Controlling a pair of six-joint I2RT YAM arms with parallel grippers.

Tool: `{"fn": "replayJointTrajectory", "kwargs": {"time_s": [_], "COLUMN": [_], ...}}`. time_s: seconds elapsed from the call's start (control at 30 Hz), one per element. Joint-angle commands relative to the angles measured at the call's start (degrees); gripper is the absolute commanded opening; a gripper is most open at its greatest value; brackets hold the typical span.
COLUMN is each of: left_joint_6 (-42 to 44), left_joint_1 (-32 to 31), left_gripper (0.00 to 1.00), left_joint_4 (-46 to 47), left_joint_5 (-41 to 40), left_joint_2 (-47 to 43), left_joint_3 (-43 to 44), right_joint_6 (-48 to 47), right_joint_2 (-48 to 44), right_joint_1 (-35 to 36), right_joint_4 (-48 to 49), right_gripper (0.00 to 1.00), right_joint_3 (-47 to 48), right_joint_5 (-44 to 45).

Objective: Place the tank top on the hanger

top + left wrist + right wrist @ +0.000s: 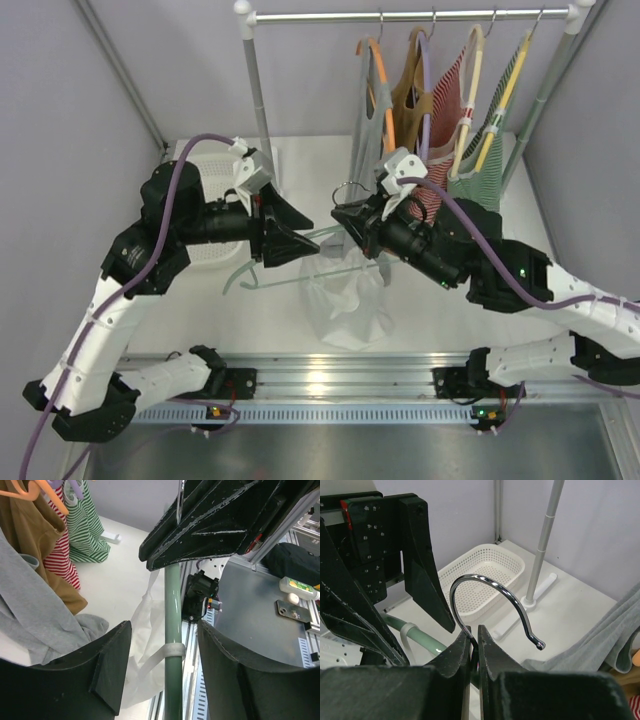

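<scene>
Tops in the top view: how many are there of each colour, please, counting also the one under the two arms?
Grey top: 1
Brown top: 1
Red-striped top: 1
Green-striped top: 1
White top: 1
Total: 5

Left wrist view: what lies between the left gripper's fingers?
The green arm of the hanger, with a strap of the tank top looped around it, runs between the fingers of the open left gripper; the left wrist view shows it.
</scene>
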Motion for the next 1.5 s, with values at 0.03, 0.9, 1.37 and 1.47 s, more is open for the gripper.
{"fn": "replayJointTrajectory", "kwargs": {"time_s": [0.03,0.9,1.37,1.47], "left_joint_6": [1.27,0.83,-2.42,-2.86], "left_joint_1": [-0.04,-0.13,-0.13,-0.13], "left_gripper": [0.59,0.00,0.00,0.00], "left_joint_4": [0.91,7.85,13.30,13.57], "left_joint_5": [1.59,-3.07,-8.34,-8.61], "left_joint_2": [-1.14,-7.99,-11.60,-11.69], "left_joint_3": [-1.27,-14.10,-18.86,-18.51], "right_joint_6": [0.31,1.10,6.19,8.13], "right_joint_2": [0.88,3.08,-5.35,-7.99], "right_joint_1": [0.96,0.44,0.08,0.17], "right_joint_4": [2.57,2.04,-0.59,-2.35], "right_gripper": [0.00,0.32,0.49,0.46], "right_joint_3": [1.65,0.95,-6.52,-9.15], "right_joint_5": [-0.46,4.90,7.36,7.36]}}
